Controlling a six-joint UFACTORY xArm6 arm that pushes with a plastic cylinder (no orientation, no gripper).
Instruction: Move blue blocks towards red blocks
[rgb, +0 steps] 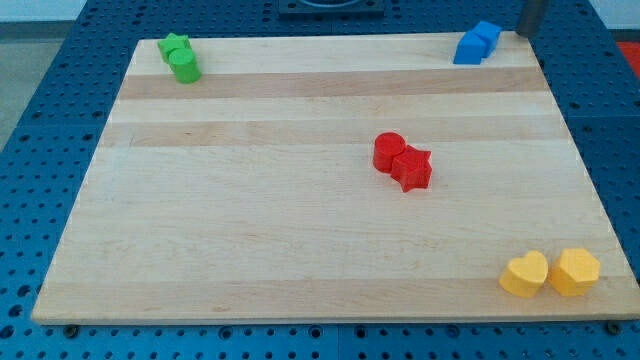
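Two blue blocks (477, 43) sit touching each other at the board's top right corner. A red cylinder (388, 151) and a red star (412, 168) touch each other a little right of the board's middle. My tip (527, 32) shows at the view's top right, just right of the blue blocks and apart from them, near the board's far edge. The rod runs out of the view's top.
A green star (173, 45) and a green cylinder (185, 66) sit together at the top left corner. A yellow heart (525, 273) and a yellow hexagon (574, 270) sit at the bottom right corner. The wooden board (250, 220) lies on a blue perforated table.
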